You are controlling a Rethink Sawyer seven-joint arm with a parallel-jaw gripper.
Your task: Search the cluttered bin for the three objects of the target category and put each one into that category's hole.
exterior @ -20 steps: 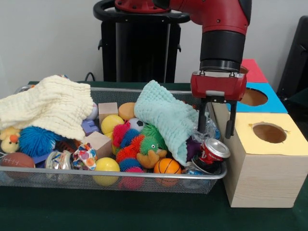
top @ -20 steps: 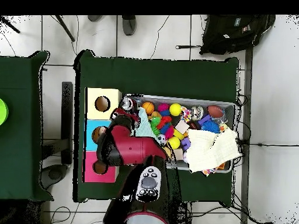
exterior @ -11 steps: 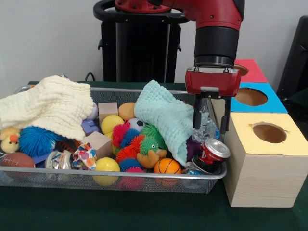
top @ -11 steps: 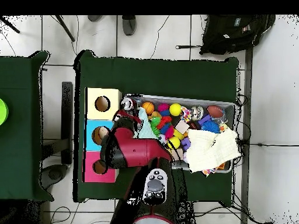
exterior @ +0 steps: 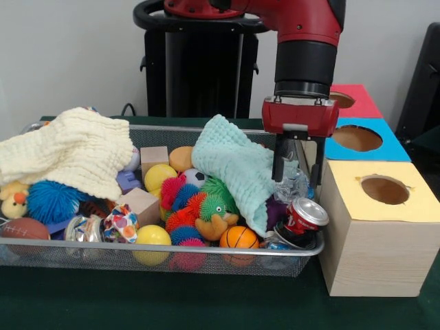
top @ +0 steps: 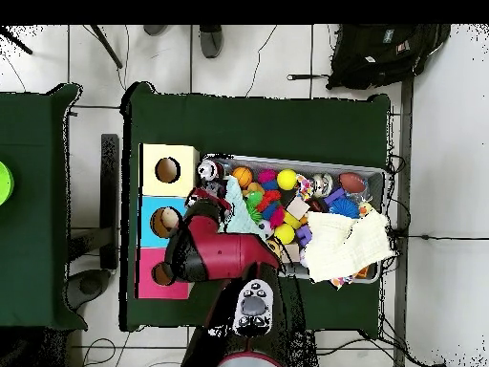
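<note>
Crumpled clear plastic [exterior: 294, 184] lies directly under the gripper [exterior: 297, 165], beside the red can [exterior: 300, 218] in the bin [exterior: 206, 249] | judged light, crinkly, slippery, crushable; best pinched across its bunched middle | fingers are spread, nothing held | since a second ago the gripper was shifted from the yellow box [exterior: 385, 227] toward the mint cloth [exterior: 240, 168].
</note>
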